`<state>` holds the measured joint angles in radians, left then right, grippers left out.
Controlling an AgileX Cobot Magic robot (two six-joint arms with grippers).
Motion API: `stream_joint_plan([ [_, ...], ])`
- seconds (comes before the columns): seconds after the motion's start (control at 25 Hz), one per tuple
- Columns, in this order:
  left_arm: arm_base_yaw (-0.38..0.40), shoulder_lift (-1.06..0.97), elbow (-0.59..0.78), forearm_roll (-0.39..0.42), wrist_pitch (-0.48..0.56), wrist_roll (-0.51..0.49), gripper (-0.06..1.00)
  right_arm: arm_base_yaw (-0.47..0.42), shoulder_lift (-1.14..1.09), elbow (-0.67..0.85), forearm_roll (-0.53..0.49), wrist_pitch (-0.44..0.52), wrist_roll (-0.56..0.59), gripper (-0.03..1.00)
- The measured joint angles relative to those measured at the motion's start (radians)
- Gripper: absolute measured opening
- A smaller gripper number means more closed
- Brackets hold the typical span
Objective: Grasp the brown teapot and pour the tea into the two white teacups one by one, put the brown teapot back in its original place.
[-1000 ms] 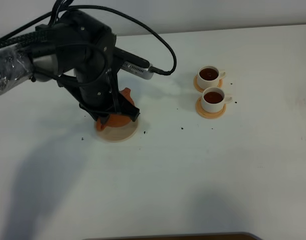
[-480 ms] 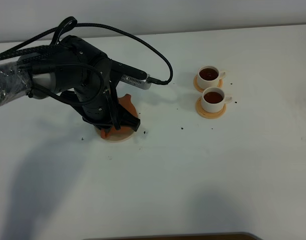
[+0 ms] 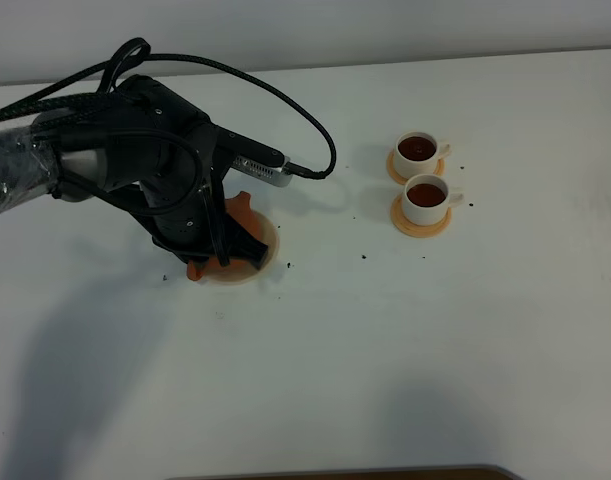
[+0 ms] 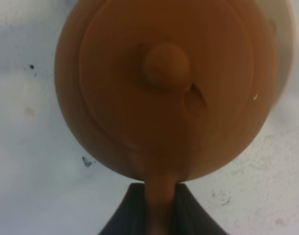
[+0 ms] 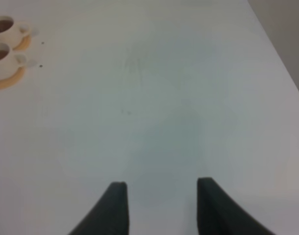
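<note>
Teapot (image 4: 164,88) is down at its disc (image 3: 268,240) on the left side of the surface (image 3: 385,340), with the left gripper (image 4: 161,203) clamped on its loop handle. From the wrist view you look straight down on the lid and knob, and the two dark fingers pinch the handle between them. Can't really tell if the pot is fully seated or a hair above the disc, since the arm covers most of it from the high camera.

Both cups (image 3: 425,198) already hold dark tea and each sits on its own orange coaster (image 3: 421,222), well apart from the pot, off to the right. So I'd say pouring is done and this is the put-back step.

What could go wrong, in my opinion:
- Pot looks off-centre on the disc, which peeks out only on one side. Let go like that and it could sit half off the edge and tilt.
- If the jaws open while the pot isn't quite down, it drops and the lid could jump.
- Pulling away sideways could snag the handle and drag the pot along.

Right gripper (image 5: 159,196) is open, hanging over bare surface, holding nothing. A few dark specks lie scattered between pot and cups; nothing is in the way.
</note>
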<state>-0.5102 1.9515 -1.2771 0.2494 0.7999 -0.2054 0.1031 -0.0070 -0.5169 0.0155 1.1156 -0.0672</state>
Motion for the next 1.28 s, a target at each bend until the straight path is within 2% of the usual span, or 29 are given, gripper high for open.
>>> stream_joint_plan([
  [0.6, 0.0, 0.0, 0.018, -0.048, -0.05, 0.0, 0.16, 0.0, 0.0, 0.0, 0.0, 0.0, 0.0, 0.36],
  [0.68, 0.0, 0.0, 0.018, -0.052, -0.05, 0.0, 0.19, 0.0, 0.0, 0.0, 0.0, 0.0, 0.0, 0.36],
  [0.92, 0.0, -0.001, 0.018, -0.054, -0.045, 0.0, 0.4, 0.0, 0.0, 0.0, 0.0, 0.0, 0.0, 0.36],
  [1.08, 0.0, -0.034, 0.018, -0.054, 0.028, 0.005, 0.45, 0.0, 0.0, 0.0, 0.0, 0.0, 0.0, 0.36],
  [1.28, 0.0, -0.14, 0.018, -0.053, 0.208, 0.021, 0.46, 0.0, 0.0, 0.0, 0.0, 0.0, 0.0, 0.36],
])
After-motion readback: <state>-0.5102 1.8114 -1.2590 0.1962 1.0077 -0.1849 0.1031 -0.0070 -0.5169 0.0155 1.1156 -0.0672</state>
